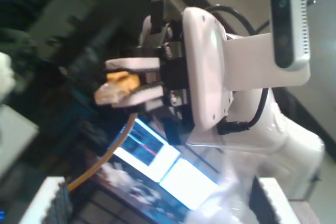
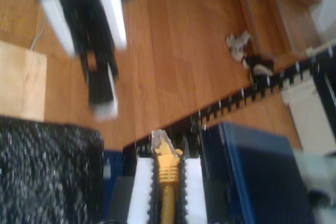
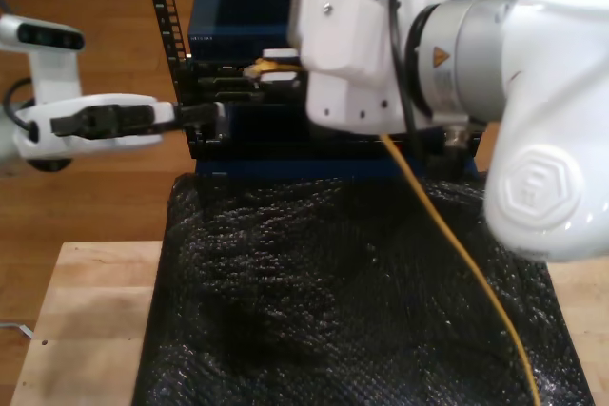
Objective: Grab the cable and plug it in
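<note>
My second gripper (image 2: 167, 190) clamps the cable (image 2: 168, 174) between its jaws, clear plug (image 2: 160, 141) jutting beyond the fingertips; my first gripper's (image 3: 205, 113) jaws are open.

My second gripper (image 2: 167, 192) has its two white fingers (image 2: 140, 192) clamped on the yellow plug of the cable (image 2: 167, 169), one finger on each side. In the first wrist view this gripper (image 1: 126, 85) juts sideways from its white wrist, plug tip poking past the fingertips. In the exterior view that arm is the big white one at the exterior view's right; another arm (image 3: 86, 125) reaches in from the exterior view's left
</note>
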Robot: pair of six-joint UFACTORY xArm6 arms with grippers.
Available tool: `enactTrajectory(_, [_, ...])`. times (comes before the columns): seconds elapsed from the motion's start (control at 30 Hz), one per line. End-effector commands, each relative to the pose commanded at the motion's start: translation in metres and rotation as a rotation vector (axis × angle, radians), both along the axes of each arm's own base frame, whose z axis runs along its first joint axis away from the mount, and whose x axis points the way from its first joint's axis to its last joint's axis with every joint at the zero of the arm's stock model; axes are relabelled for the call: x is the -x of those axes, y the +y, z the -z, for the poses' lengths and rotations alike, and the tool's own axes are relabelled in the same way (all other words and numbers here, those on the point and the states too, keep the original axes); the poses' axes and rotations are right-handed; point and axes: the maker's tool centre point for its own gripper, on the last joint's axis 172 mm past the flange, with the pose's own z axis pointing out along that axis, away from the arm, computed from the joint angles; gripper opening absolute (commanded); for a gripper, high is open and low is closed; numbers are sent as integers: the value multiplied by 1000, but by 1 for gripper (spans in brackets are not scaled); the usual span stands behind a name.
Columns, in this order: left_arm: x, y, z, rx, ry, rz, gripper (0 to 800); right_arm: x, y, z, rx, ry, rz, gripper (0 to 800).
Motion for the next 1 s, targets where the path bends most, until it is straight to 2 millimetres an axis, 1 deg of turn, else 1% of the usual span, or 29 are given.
enactTrajectory(0.1, [-7,17,-6,-28,-32,-40,795,-9,-19,8,10,34,33,0])
enactTrajectory(0.23, [-8,35,-7,-88,-60,-65,795,-22,-55,21,30,95,88,0])
enactTrajectory(0.33, [-11,50,5,-173,-69,-98,795,-26,-74,33,48,136,112,0])
enactTrajectory(0.4, [-12,58,14,-244,-83,-125,795,-26,-81,39,60,154,119,0])
enactTrajectory(0.53, [-6,68,35,-355,-118,-136,795,-28,-99,54,76,201,141,0])
enactTrajectory(0.67, [-4,89,55,-477,-157,-176,795,-22,-112,77,117,259,140,0])
enactTrajectory(0.73, [-1,98,62,-535,-192,-179,795,-21,-117,85,128,274,147,0])
enactTrajectory(0.83, [8,114,72,-626,-249,-161,795,-23,-124,103,146,315,156,0])
enactTrajectory(0.9, [15,126,79,-692,-283,-140,797,-24,-128,111,157,328,161,0])
enactTrajectory(1.0, [30,139,88,-795,-337,-88,798,-25,-136,122,172,345,175,0])
